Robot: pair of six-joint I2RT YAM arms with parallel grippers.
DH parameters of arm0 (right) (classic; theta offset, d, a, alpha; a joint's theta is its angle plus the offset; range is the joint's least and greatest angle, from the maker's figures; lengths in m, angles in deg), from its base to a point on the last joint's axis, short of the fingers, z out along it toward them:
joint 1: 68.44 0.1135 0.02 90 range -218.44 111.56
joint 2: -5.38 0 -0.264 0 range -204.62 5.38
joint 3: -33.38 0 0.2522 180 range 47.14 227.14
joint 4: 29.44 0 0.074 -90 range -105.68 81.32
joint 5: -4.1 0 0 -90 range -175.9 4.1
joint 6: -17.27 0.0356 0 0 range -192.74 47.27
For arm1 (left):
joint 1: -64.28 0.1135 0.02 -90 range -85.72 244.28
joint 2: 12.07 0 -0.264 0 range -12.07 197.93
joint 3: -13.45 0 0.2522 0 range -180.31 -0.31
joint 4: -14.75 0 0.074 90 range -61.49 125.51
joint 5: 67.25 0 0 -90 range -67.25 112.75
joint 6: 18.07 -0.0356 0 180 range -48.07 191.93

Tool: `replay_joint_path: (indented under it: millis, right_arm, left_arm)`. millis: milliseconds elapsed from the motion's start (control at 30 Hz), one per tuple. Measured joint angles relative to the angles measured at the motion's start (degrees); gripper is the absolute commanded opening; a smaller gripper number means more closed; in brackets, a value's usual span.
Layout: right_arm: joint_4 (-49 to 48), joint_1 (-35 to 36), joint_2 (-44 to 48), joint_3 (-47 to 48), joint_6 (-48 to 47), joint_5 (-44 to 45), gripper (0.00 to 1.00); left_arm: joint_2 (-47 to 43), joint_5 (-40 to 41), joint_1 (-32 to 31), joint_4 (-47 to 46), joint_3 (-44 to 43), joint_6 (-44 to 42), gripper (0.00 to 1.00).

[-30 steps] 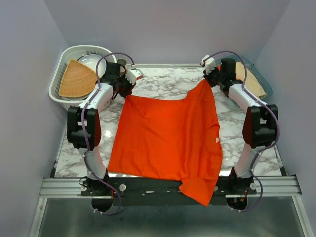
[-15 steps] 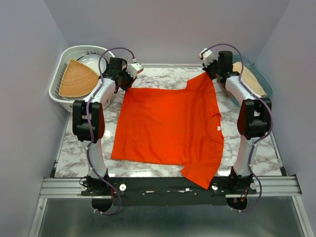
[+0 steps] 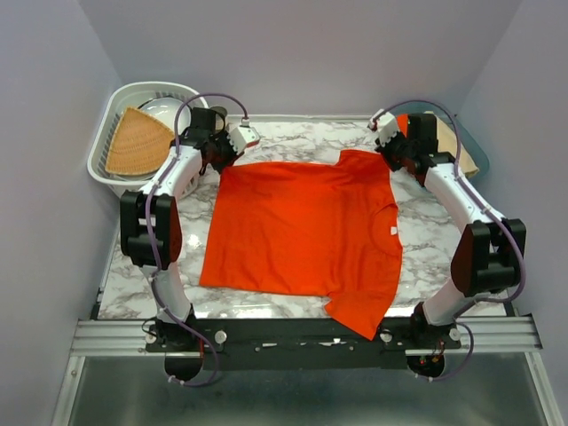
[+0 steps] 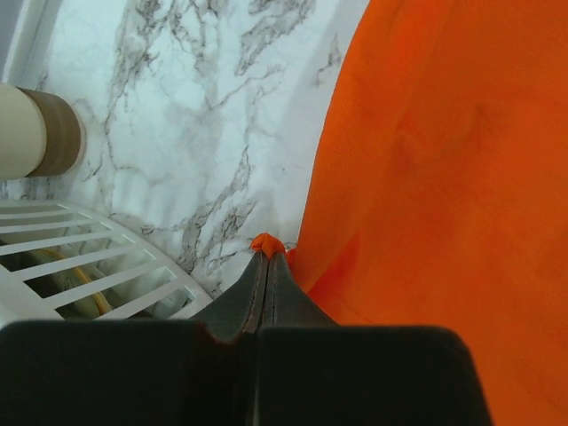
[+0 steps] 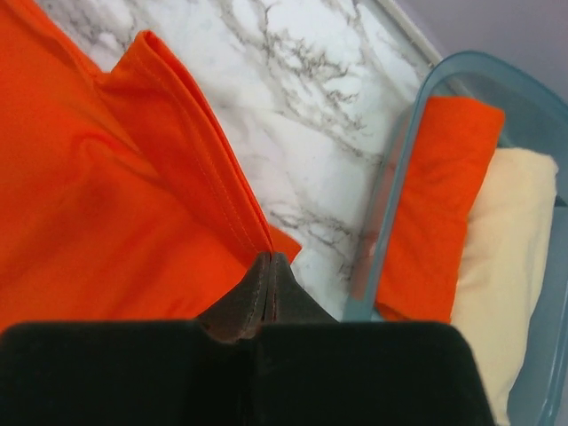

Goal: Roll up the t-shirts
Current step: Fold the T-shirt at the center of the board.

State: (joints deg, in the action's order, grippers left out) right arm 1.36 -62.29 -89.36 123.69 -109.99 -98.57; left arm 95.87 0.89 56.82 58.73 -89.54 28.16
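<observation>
An orange-red t-shirt [image 3: 302, 235] lies spread flat on the marble table, one sleeve hanging over the near edge. My left gripper [image 3: 220, 160] is shut on its far left corner [image 4: 263, 242]. My right gripper [image 3: 390, 158] is shut on its far right sleeve edge [image 5: 191, 160]. Another folded orange-red t-shirt [image 5: 435, 204] and a pale beige t-shirt [image 5: 501, 257] lie in a clear blue bin [image 3: 470, 146] at the far right.
A white basket [image 3: 111, 133] at the far left holds a tan woven fan-shaped piece [image 3: 138, 142] and a white bowl. Its slatted rim [image 4: 80, 284] is just left of my left gripper. A beige-and-brown cylinder [image 4: 35, 129] stands on the table's far edge.
The right gripper has pulled the shirt's far right corner outward and toward the table's near edge. The right arm has swung to the right, toward the bin.
</observation>
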Motion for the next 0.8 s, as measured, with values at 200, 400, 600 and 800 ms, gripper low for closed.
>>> replay_joint_path:
  millis: [200, 400, 600, 800]
  right_arm:
    - [2.43, 0.0, 5.84, -8.92, 1.25, -0.52, 0.01]
    - [6.25, 0.0, 14.03, -15.98, 2.16, -1.68, 0.01]
    - [9.62, 0.22, 23.71, -23.08, 3.17, -3.1, 0.01]
    - [11.72, 1.84, 26.93, -28.57, 5.09, -4.11, 0.01]
  left_arm:
    - [-0.7, -0.26, 0.0, 4.35, 2.64, -9.79, 0.0]
    - [-1.25, -0.26, 0.0, 8.61, 3.87, -17.29, 0.0]
    - [-6.49, -0.11, 0.0, 8.04, 11.91, -23.56, 0.0]
    - [-7.91, 0.46, 0.0, 7.19, 17.44, -26.58, 0.0]
